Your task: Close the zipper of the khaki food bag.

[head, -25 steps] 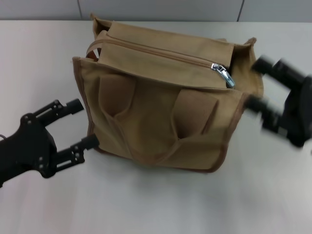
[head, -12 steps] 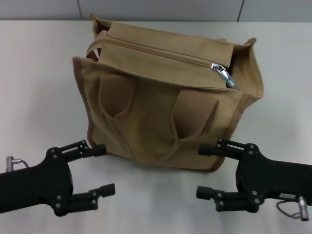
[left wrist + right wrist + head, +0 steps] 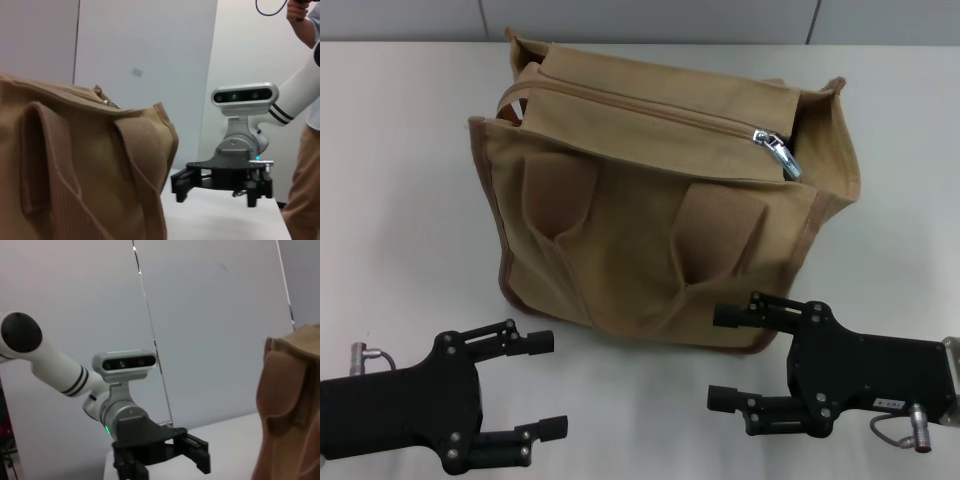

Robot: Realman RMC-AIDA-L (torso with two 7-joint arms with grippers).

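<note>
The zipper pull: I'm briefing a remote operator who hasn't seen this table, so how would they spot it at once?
Find the boxy tan canvas food bag standing on the white table. Follow the khaki zipper track along its top panel toward the robot's right. At that end sits the small shiny silver metal pull tab, the only bright metal on the otherwise tan and brown bag.

khaki food bag [image 3: 650, 250]: showing matt, coarse woven canvas
zipper [image 3: 777, 152]: glinting as shiny silver metal
left gripper [image 3: 545, 385]: looking matt black
table [image 3: 400, 200]: lying smooth, pale, matt
</note>
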